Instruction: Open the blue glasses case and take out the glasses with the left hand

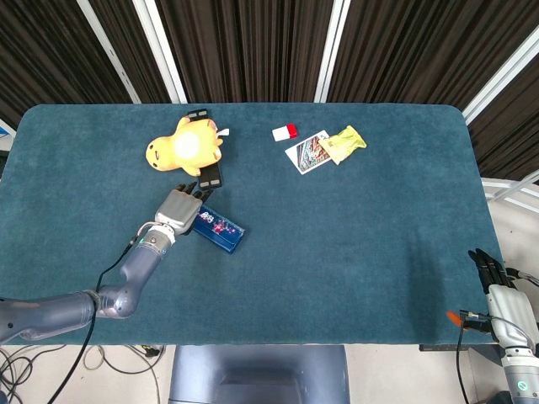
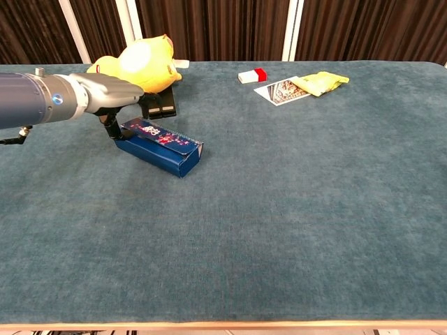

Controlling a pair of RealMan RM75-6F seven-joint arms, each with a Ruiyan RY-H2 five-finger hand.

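Blue glasses case sits closed at the left-middle of the table, long axis slanting away from the robot's left hand.

The left hand is at the case's near-left end, touching it; whether it's actually gripping, can't tell. Right hand hangs well off, fingers straight and together, holding nothing.

Bare counter is seen across the near and right stretches, where a hand could pass unhindered. Behind the blue glasses case, the way is blocked by a yellow plush toy and a black object just beside it. Farther right at the back, a red-and-white block, a card and a yellow packet are clustered.
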